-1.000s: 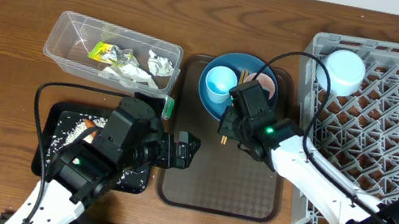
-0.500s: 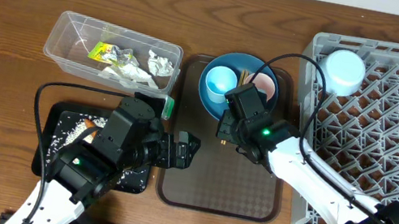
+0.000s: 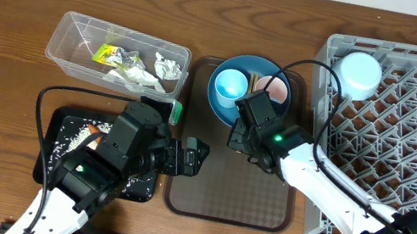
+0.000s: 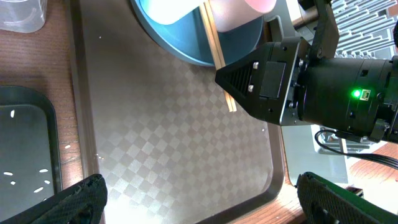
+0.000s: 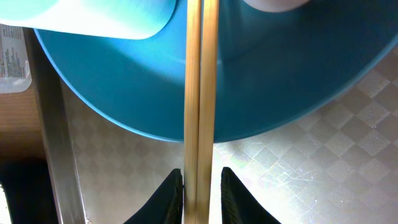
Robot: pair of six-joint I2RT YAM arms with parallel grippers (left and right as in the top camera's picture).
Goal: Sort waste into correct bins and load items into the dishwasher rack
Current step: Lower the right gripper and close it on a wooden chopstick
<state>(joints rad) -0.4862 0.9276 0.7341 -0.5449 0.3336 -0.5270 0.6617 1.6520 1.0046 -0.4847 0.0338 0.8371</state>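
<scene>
My right gripper (image 3: pixel 240 133) (image 5: pixel 200 186) is part open around the pair of wooden chopsticks (image 5: pixel 200 93) (image 4: pixel 217 56). The sticks lie across the dark-blue plate (image 3: pixel 216 103) (image 5: pixel 280 81) on the brown tray (image 3: pixel 228 198). A light-blue cup (image 3: pixel 230 85) and a pink cup (image 3: pixel 278 90) stand on the plate. My left gripper (image 3: pixel 193 156) (image 4: pixel 199 199) hangs open over the tray's left part, holding nothing. The grey rack (image 3: pixel 416 111) at the right holds a pale bowl (image 3: pixel 360 73). The clear tub (image 3: pixel 67 40) holds a yellow-green wrapper (image 3: pixel 108 54), tissue (image 3: pixel 138 77) and foil (image 3: pixel 168 67).
A black tray (image 3: pixel 61 121) with loose rice grains (image 3: pixel 77 132) sits at the front left, partly under my left arm. The rack's wall stands right beside the brown tray's right edge. My right arm's cable arcs over the plate towards the rack.
The right gripper has shifted slightly at the chopsticks, and their near end no longer shows below it in the overhead view. The left arm has stayed still.
</scene>
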